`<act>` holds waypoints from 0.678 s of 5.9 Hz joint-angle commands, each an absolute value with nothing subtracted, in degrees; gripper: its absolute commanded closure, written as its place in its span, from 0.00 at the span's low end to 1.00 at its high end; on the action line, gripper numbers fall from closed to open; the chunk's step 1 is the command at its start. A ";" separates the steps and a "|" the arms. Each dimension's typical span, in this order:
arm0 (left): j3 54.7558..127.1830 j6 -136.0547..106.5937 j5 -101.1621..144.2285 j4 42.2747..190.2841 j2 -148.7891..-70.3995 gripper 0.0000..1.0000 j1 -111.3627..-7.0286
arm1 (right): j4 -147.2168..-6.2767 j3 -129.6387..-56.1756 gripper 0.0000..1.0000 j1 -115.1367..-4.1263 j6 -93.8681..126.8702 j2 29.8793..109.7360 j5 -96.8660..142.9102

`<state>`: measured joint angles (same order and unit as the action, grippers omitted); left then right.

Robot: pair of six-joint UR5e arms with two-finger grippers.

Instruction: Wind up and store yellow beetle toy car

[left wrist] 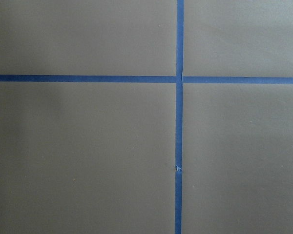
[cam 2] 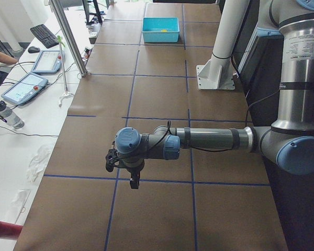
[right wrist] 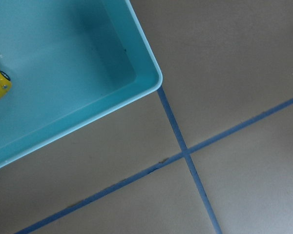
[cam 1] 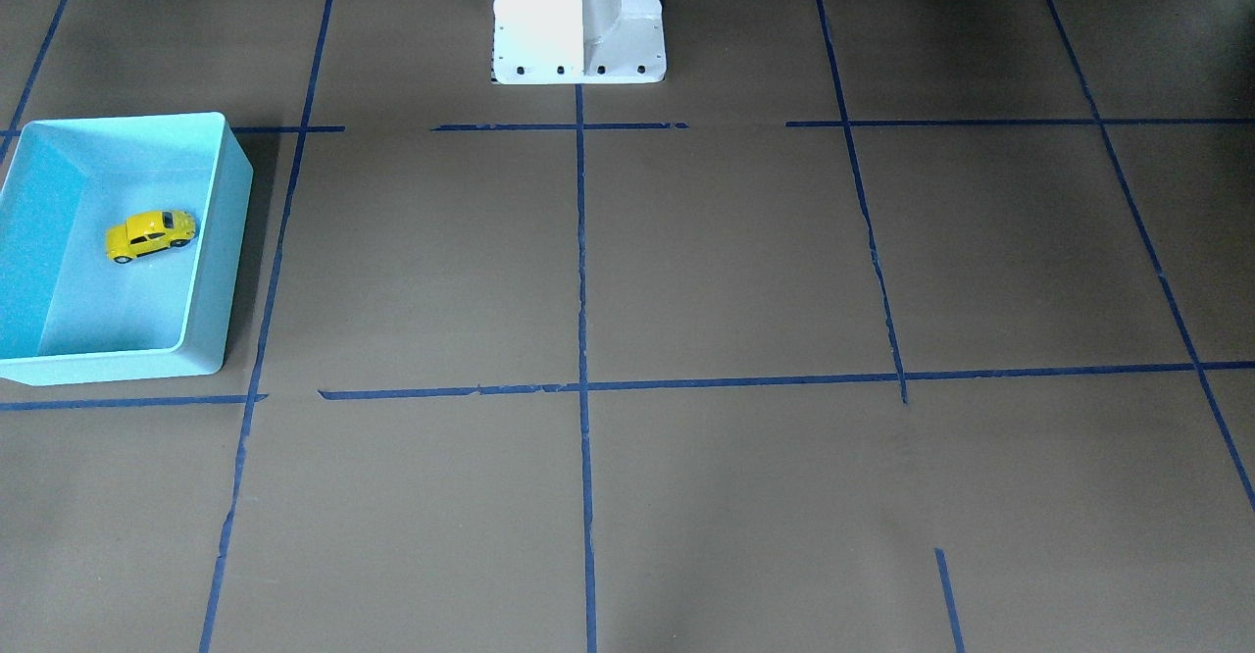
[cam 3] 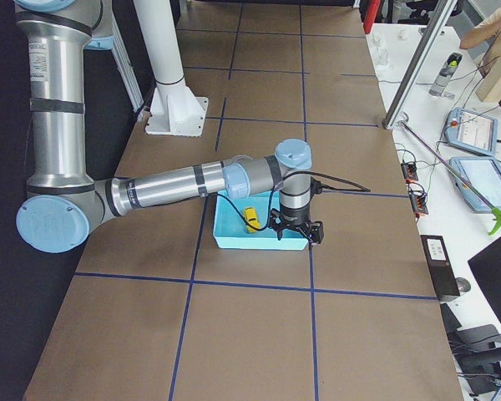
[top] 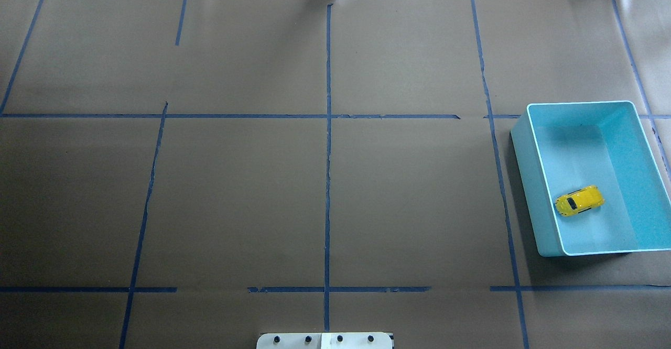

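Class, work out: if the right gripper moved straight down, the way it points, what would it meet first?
Probably the bare table just beside the bin corner. The right gripper hangs close to that rim, so depth leaves some doubt.

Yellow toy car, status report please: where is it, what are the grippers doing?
Glossy yellow beetle toy car sits inside the light blue plastic bin. Left gripper and right gripper both off it; open or shut, cannot tell. Nothing blocking.

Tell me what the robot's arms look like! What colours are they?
The left arm and right arm are silver-grey tubes with round light-blue caps at the joints. Each ends in a small black claw, the left gripper and right gripper. A thin black cable loops by the wrist, and a white label has tiny writing.
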<state>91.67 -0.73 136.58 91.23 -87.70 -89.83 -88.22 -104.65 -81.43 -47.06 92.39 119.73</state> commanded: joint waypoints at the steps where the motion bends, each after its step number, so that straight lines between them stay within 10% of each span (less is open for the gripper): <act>1: 91.67 -0.70 136.50 91.23 -87.71 0.00 -89.82 | -92.16 -104.41 0.00 -87.51 -34.19 95.78 124.06; 4: 91.67 -0.70 136.58 91.23 -87.71 0.00 -89.82 | -107.10 -104.24 0.00 -94.56 -7.38 95.80 132.86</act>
<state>91.67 -0.72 136.58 91.23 -87.71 -89.82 -102.97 -104.33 -93.11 -15.55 95.81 129.62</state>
